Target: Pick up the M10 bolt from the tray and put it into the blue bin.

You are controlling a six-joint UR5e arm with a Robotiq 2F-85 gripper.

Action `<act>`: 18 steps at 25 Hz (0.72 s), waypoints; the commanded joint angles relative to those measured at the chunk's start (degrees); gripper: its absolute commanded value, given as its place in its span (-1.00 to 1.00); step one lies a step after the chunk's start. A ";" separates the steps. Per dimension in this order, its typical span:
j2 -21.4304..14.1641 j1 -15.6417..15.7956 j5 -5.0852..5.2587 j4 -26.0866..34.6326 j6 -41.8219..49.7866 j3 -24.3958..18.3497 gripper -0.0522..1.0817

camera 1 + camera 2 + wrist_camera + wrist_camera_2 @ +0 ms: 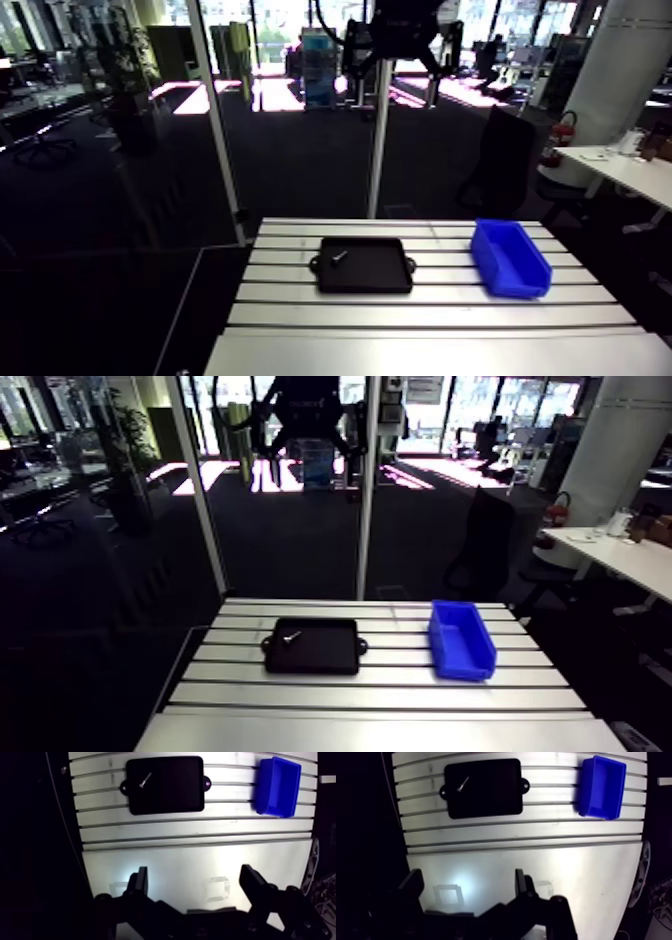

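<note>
1. Wrist view: the gripper (195, 879) is seen with its two fingers (139, 883) spread wide apart, so it is recorded as open. Only the table (200, 844) surface shows between them.
2. Wrist view: the gripper is held over the plain front strip of the table, well apart from the tray (170, 799) and the blue bin (278, 786), both of which lie ahead of it on the slotted part.
3. Wrist view: the M10 bolt (145, 779) is found lying flat inside the black tray, set at a slant, near the tray's end farthest from the bin and close to the small handle tab on that end.
4. Wrist view: the blue bin is placed on the table beside the tray. A clear gap is noted between the two.
5. Arm view: the bolt (340, 256) is confirmed in the tray (370, 272), in the far corner on the side away from the bin (510, 258).
6. Arm view: tray and bin are seen side by side across the table's slots, apart from one another.
7. Arm view: the gripper shows only as a dark shape at the upper edge, high above the table. Its finger state cannot be read from this view.
</note>
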 commanded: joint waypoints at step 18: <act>1.50 0.18 0.09 -1.23 11.52 -0.35 -0.89</act>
